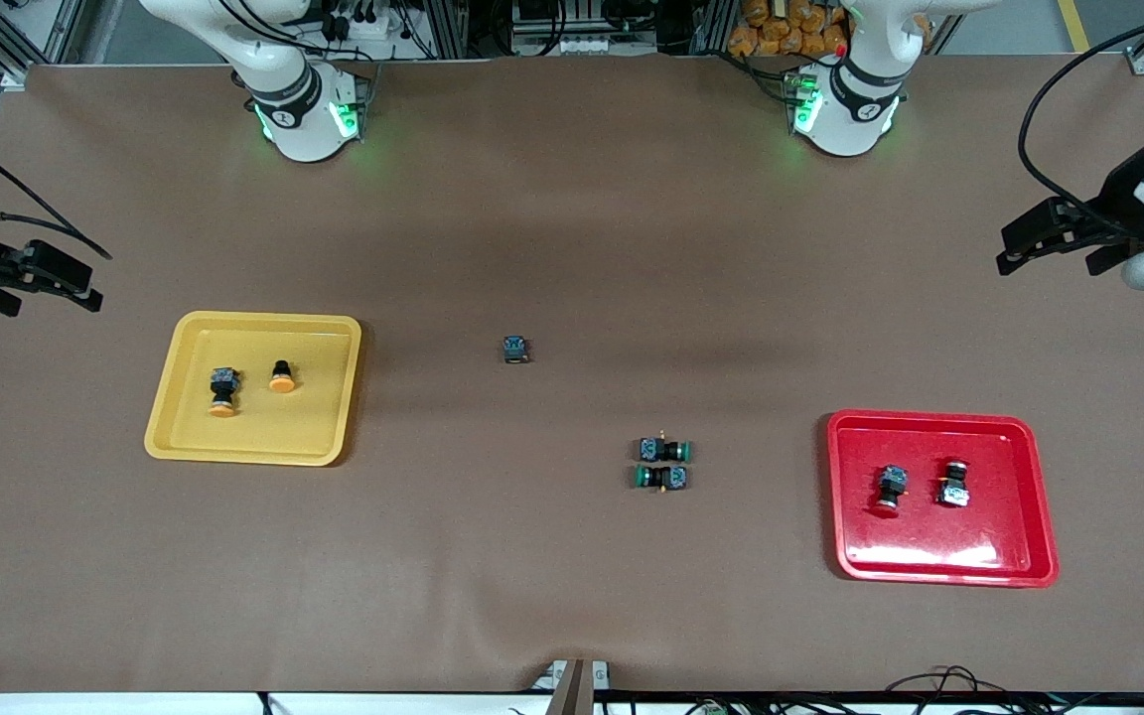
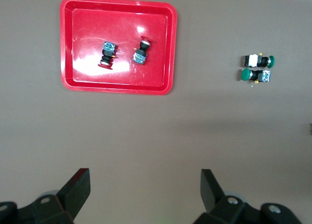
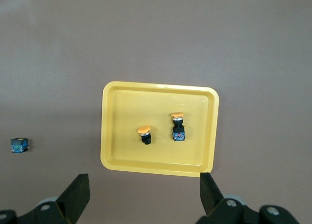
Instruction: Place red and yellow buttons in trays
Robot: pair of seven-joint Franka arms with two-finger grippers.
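**All four buttons trayed, both arms pulled back**

Two orange-yellow buttons (image 1: 223,389) (image 1: 281,377) lying in the yellow tray (image 1: 167,427), near the table edge at the right arm's end. Two red buttons (image 1: 891,488) (image 1: 953,483) lying in the red tray (image 1: 842,497), toward the corner at the left arm's end and the front-camera edge.

Right gripper (image 3: 143,194) hanging high over bare table at its own end edge, fingers spread wide, nothing held; yellow tray just inward of it. Left gripper (image 2: 145,190) likewise wide and empty over its end edge, red tray nearer the front camera than it.

Judging by this: nothing left to fetch. On open table remain only two green-capped switches (image 1: 662,450) (image 1: 658,478) side by side (long axes running along the table's length) and a capless block (image 1: 516,349) near mid-table, none of them task items.
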